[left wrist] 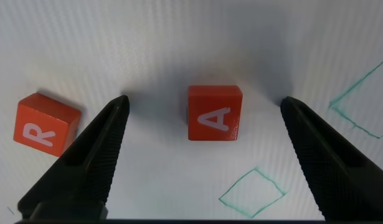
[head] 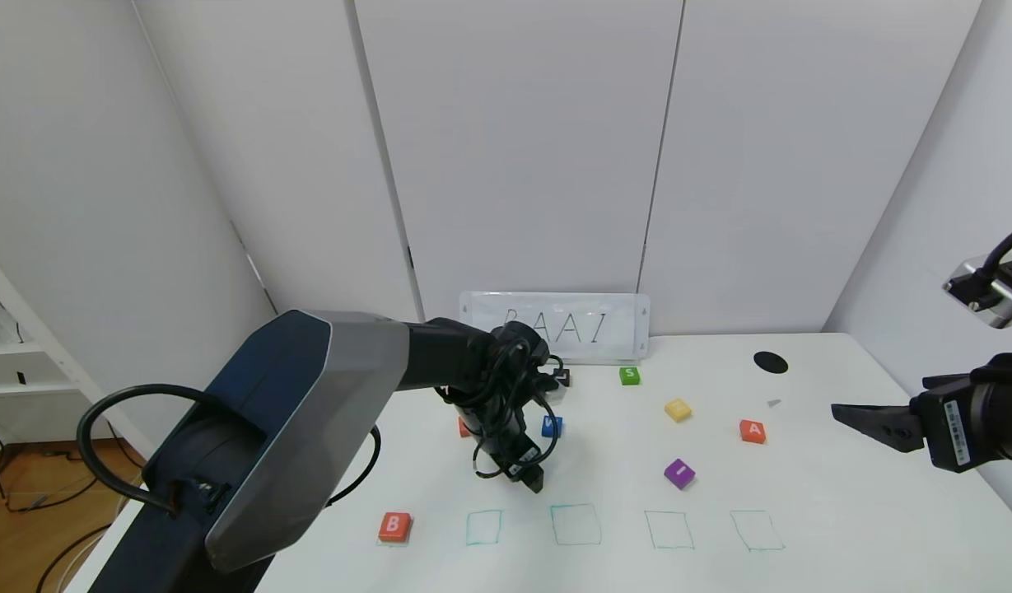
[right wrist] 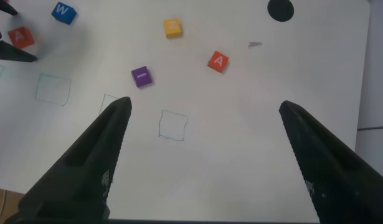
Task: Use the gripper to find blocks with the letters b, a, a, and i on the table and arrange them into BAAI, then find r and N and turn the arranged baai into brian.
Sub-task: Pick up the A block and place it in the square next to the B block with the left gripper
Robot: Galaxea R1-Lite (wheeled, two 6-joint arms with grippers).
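My left gripper (left wrist: 203, 100) hangs open just above the table (head: 843, 511), with an orange-red A block (left wrist: 215, 112) lying untouched between its fingers. The R block (left wrist: 45, 124) lies just outside one finger. In the head view this gripper (head: 532, 479) covers that A. An orange-red block (head: 464, 427) peeks out behind the arm, its letter hidden. The B block (head: 394, 526) lies front left. A second A (head: 752, 431) and the purple I block (head: 678, 473) lie right of centre. My right gripper (head: 847, 413) hovers open and empty at the right edge.
Several green outlined squares (head: 575, 525) run along the front beside B. A blue W block (head: 552, 426), a green S block (head: 630, 375), a yellow block (head: 678, 409) and a dark block (head: 563, 377) lie further back. A BAAI sign (head: 555, 327) leans on the wall, near a black spot (head: 770, 361).
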